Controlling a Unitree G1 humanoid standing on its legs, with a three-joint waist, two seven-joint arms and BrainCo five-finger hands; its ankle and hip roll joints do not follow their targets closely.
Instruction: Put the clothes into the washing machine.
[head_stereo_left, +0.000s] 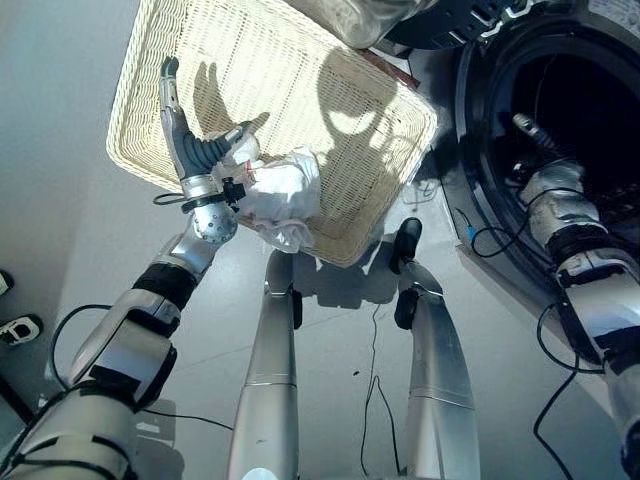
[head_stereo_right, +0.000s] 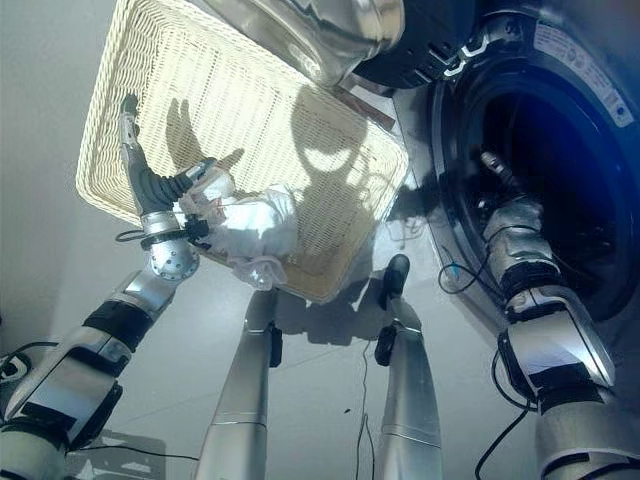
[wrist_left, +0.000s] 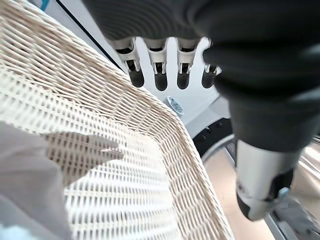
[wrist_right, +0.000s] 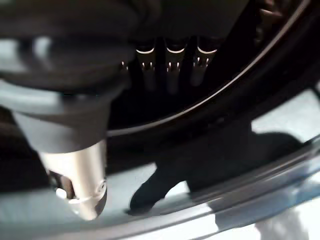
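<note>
Fingers (wrist_left: 160, 77) straight above basket (wrist_left: 165, 130) rim.

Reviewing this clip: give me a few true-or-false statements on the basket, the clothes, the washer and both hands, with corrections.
1. The left hand has straight fingers over the wicker basket. True.
2. A white garment lies at the basket's near rim. True.
3. The washing machine door is closed. False: its opening is open and dark.
4. The right hand holds the garment over the floor. False: it reaches into the washer opening; no cloth shows in it.
</note>
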